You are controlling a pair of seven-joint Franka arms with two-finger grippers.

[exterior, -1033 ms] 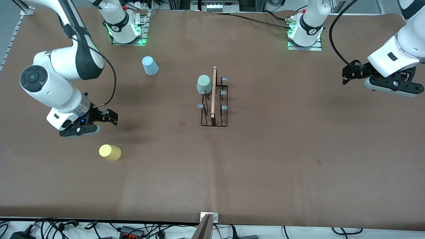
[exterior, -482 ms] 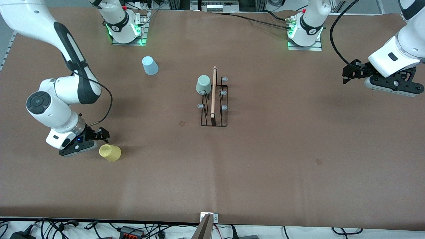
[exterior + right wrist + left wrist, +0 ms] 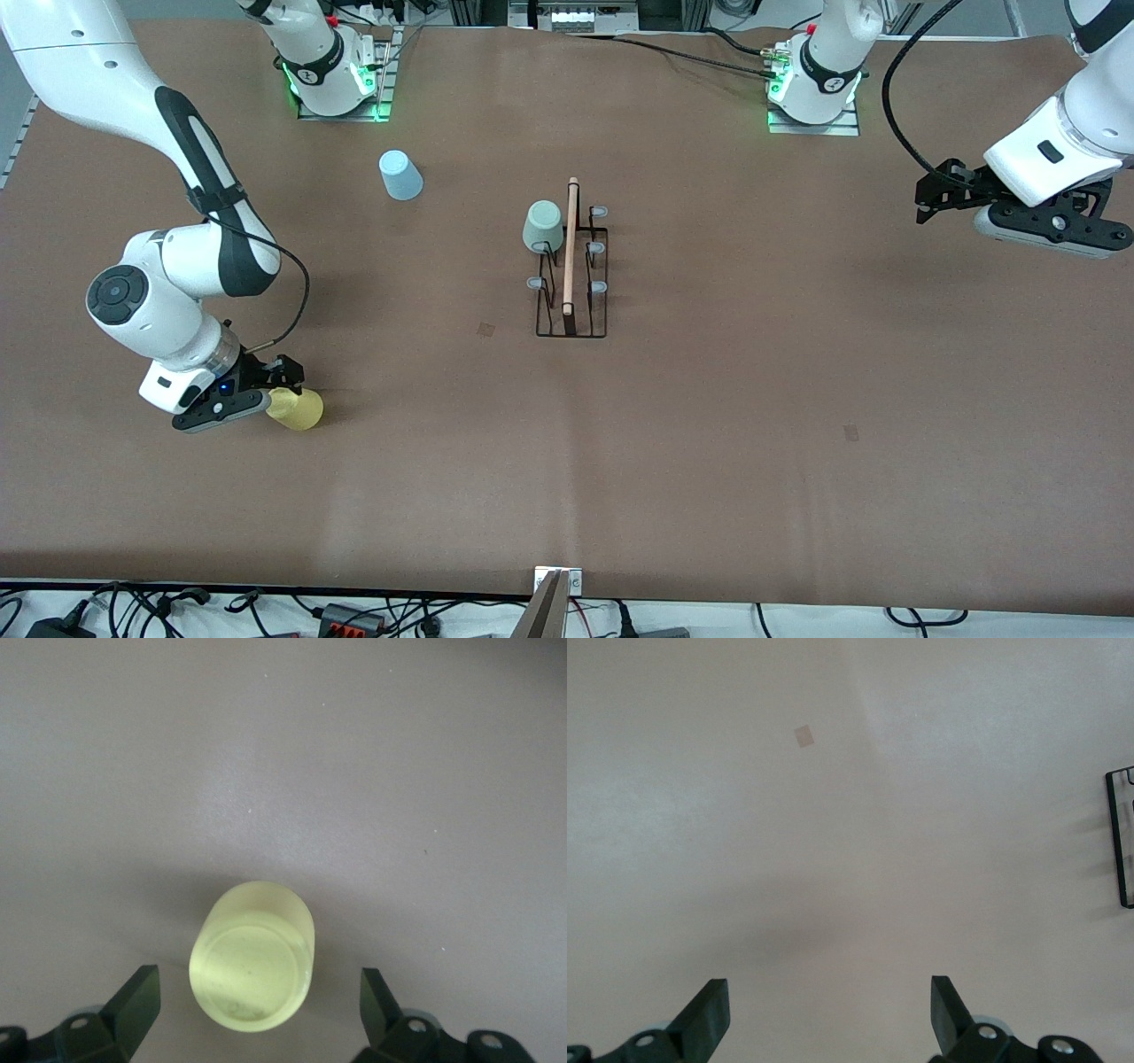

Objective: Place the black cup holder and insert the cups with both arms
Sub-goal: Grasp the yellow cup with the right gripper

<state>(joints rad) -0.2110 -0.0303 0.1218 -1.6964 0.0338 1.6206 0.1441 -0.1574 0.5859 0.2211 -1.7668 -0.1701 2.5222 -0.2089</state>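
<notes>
Right end effector (image 3: 252, 1001) apart around yellow cup (image 3: 253, 955), hiding cup's end; left end effector (image 3: 830, 1010) apart, waits.

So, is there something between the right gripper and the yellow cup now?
Nothing visible. The right gripper is open, and the yellow cup stands upside down on bare table between its fingers, base toward the gripper.

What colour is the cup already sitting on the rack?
Pale green cup, best seen in the front view, on the black cup holder.
</notes>
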